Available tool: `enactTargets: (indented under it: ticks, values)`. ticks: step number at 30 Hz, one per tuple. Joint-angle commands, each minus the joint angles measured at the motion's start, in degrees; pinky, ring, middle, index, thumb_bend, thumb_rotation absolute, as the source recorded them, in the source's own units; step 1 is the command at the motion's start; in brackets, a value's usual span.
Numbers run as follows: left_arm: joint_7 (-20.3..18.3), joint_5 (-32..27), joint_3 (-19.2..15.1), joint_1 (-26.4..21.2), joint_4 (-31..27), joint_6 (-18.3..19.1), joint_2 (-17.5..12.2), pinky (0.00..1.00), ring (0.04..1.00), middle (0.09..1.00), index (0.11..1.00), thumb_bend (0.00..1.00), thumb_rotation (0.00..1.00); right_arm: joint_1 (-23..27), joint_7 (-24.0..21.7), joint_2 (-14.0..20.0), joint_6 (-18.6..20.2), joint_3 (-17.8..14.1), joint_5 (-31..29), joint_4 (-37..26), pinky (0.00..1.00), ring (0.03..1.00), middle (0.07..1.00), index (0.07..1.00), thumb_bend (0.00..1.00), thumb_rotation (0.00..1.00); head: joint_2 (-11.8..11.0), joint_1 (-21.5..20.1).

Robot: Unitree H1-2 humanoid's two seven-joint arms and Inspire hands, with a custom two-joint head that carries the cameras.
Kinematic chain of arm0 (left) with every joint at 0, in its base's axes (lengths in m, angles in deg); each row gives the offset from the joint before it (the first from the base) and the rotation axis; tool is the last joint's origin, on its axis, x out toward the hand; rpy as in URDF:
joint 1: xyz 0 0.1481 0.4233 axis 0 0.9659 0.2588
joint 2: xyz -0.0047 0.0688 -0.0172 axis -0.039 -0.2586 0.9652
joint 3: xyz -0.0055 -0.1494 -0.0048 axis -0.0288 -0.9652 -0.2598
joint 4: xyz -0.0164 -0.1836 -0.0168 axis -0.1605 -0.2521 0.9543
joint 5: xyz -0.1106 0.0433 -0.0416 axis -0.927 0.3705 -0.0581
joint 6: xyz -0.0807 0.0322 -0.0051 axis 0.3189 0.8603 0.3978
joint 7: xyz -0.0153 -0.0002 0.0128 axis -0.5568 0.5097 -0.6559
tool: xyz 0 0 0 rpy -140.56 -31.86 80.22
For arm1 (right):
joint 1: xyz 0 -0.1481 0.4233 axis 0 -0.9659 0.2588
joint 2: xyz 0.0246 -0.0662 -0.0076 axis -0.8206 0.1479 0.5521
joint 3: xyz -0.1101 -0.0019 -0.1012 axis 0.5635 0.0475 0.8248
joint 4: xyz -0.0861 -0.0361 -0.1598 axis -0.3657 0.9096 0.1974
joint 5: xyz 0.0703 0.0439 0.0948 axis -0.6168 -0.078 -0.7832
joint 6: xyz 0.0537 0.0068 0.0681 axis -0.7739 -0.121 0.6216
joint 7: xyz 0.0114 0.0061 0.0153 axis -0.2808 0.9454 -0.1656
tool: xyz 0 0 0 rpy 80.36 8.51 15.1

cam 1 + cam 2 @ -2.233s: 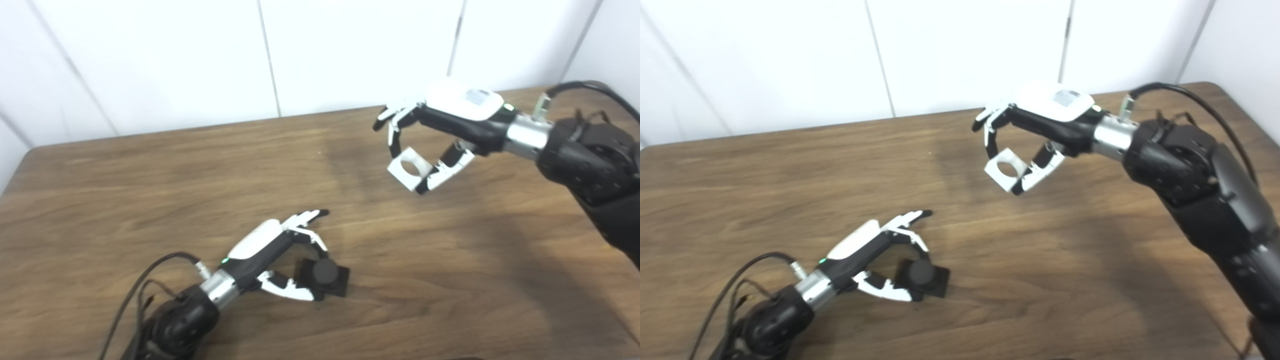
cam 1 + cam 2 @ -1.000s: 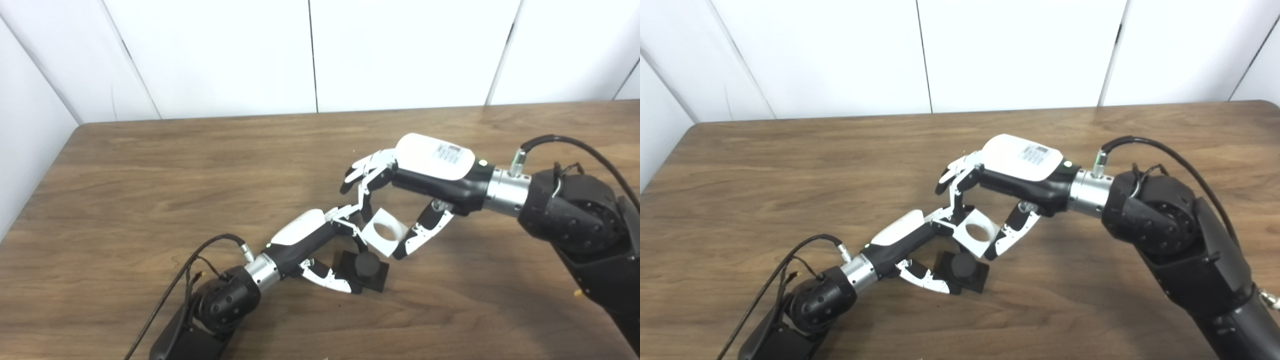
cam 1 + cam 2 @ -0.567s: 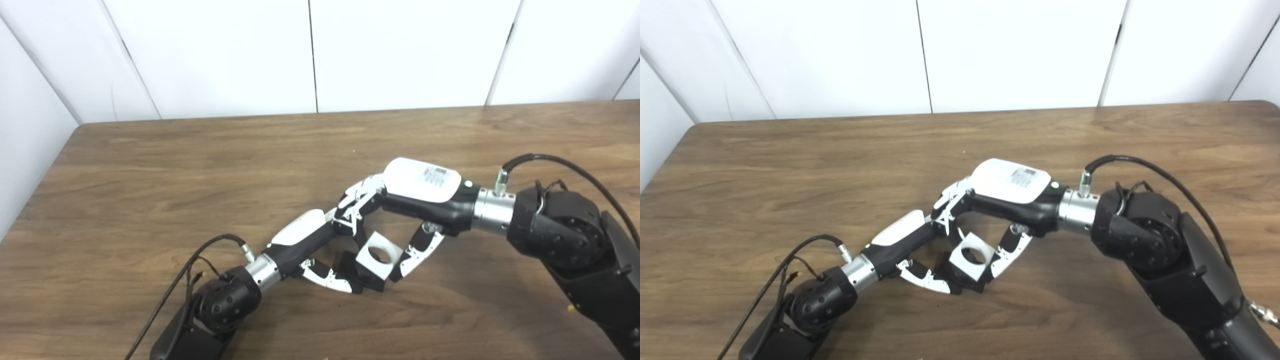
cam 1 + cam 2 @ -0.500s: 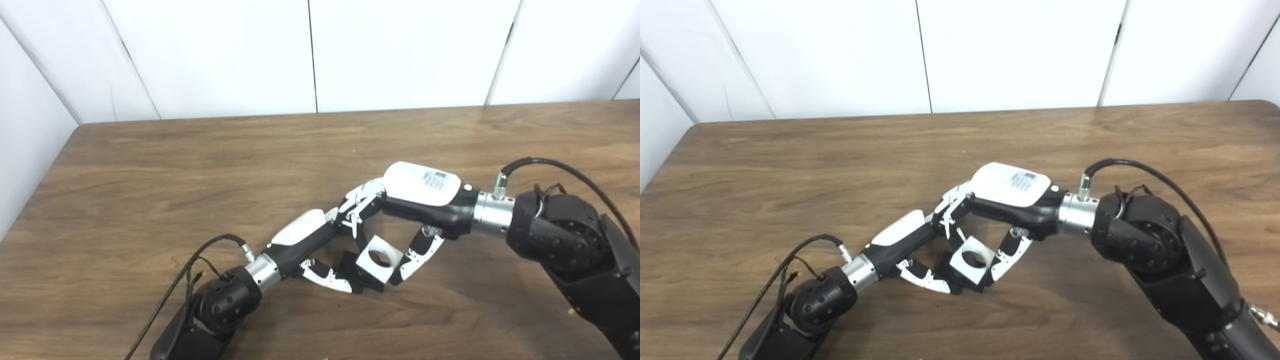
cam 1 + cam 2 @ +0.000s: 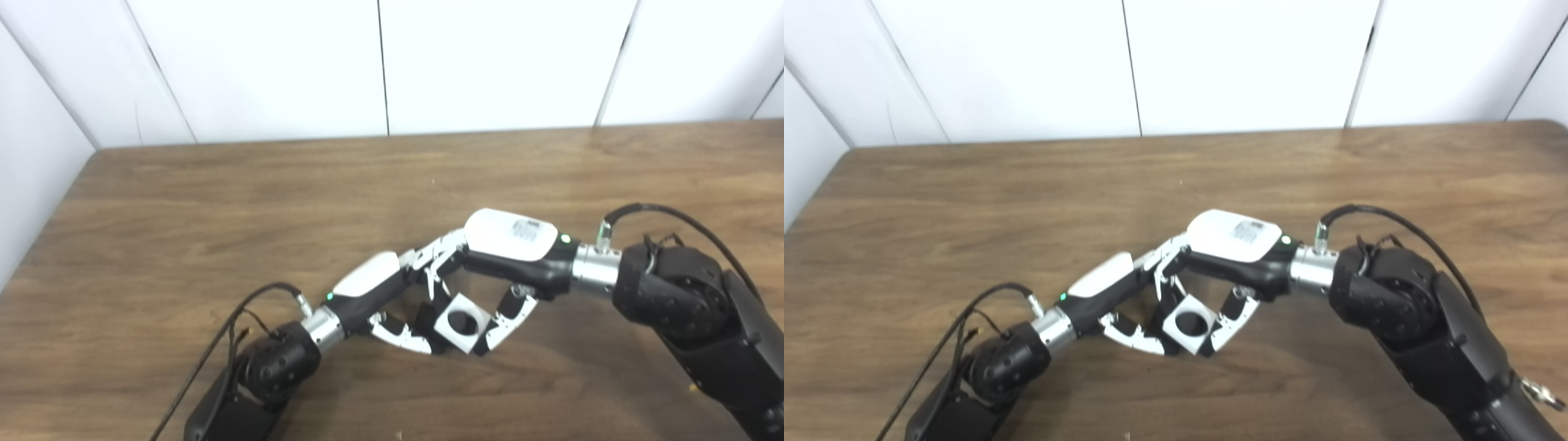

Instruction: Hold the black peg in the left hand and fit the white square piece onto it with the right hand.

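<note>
Black peg (image 5: 459,320): mostly hidden. Only a dark round patch shows through the hole of the white square piece (image 5: 460,323), plus a sliver of black base (image 5: 424,318) at the piece's left edge. Cannot tell how far the piece is seated on the peg, nor whether it touches the base underneath.

White square piece: near the middle of the table (image 5: 184,202), toward the front edge, sitting over the peg with its holed face up and turned slightly toward the camera (one corner points at the front edge).

Right hand (image 5: 511,245): back of the hand faces up, so the palm is hidden. Its fingers (image 5: 438,275) come down on the far-left side of the piece and the thumb (image 5: 505,318) presses the right side; the piece is pinched between them.

Left hand (image 5: 373,288): reaches in from lower left. Thumb (image 5: 401,334) lies along the near-left side of the base, the fingers go behind it, where the right hand's fingers overlap them. Contact on the far side cannot be made out, but the hand is closed around the peg's base.

The two hands meet knuckle to knuckle above the parts and block the view of the joint.

Surroundings: brown wood-grain table, white panelled wall (image 5: 490,61) behind, black cables (image 5: 208,361) trailing from both wrists. The right forearm is cut off at the picture's lower right corner.
</note>
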Motion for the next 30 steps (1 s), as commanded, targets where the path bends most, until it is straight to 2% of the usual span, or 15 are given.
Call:
enactTargets:
  ticks: [1, 7, 17, 30]
  values:
    - [-1.4, 3.4, 1.6, 0.2, 0.0, 1.6, -0.2, 1.0, 1.0, 0.984, 0.492, 0.52, 0.08, 1.7, 1.4, -0.4, -1.7, -0.6, -0.3, 0.0, 0.78, 0.819, 0.776, 0.481, 0.52, 0.13, 0.0, 0.1]
    - [-1.1, 3.1, 1.8, 0.4, 0.0, 1.7, -0.1, 1.0, 1.0, 1.0, 0.492, 0.52, 0.08, 1.9, 2.2, -1.5, -2.1, -0.7, 0.1, 1.8, 0.79, 0.82, 0.778, 0.481, 0.51, 0.13, 0.1, 0.3]
    - [-1.5, 2.8, 1.8, 0.5, -0.6, 1.9, -0.3, 1.0, 1.0, 1.0, 0.492, 0.52, 0.08, 3.2, 1.9, -3.2, -0.6, -0.8, 0.9, 4.0, 0.84, 0.848, 0.797, 0.482, 0.51, 0.14, 0.7, 0.2]
    - [-1.7, 3.0, 2.2, 0.5, -0.5, 1.9, -0.4, 1.0, 1.0, 1.0, 0.492, 0.52, 0.08, 3.8, 2.4, -4.1, -1.1, -0.6, 1.4, 5.9, 0.82, 0.839, 0.794, 0.482, 0.51, 0.14, 1.0, 0.1]
